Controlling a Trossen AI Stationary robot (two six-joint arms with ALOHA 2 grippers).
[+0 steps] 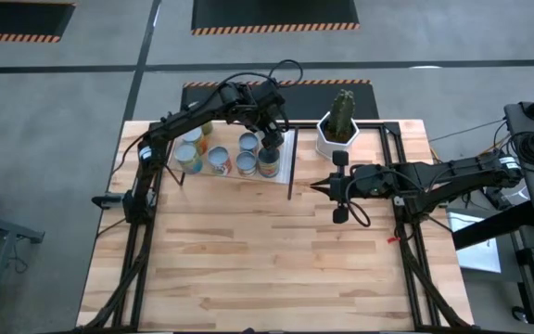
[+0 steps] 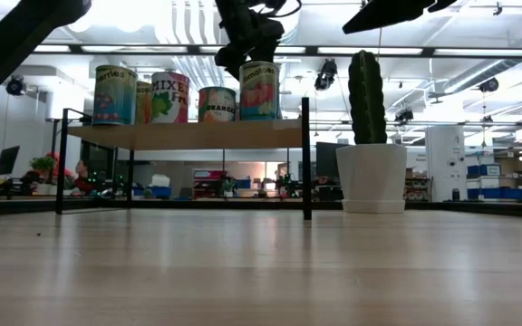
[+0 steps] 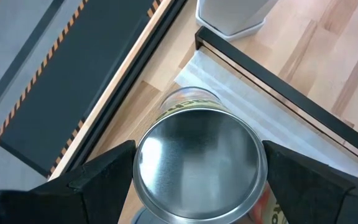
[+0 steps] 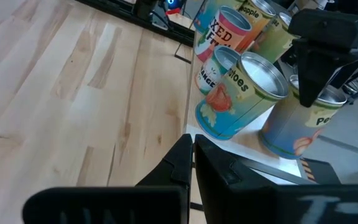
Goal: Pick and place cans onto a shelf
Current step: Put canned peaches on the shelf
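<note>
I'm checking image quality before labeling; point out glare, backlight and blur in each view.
Low view: bright ceiling lights backlight the scene, so the left tool and cactus read as silhouettes. Left wrist view: the can top mirrors a soft sheen and the near fingers are blurred. Right wrist view: the shut right tool is out of focus. High view: even light.

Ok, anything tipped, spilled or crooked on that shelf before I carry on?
Nothing stands out. The cans on the shelf all stand upright in the low view, none fallen or spilled. The left hand is open around the can at the shelf's end. The cactus pot stands upright beside the shelf.
</note>
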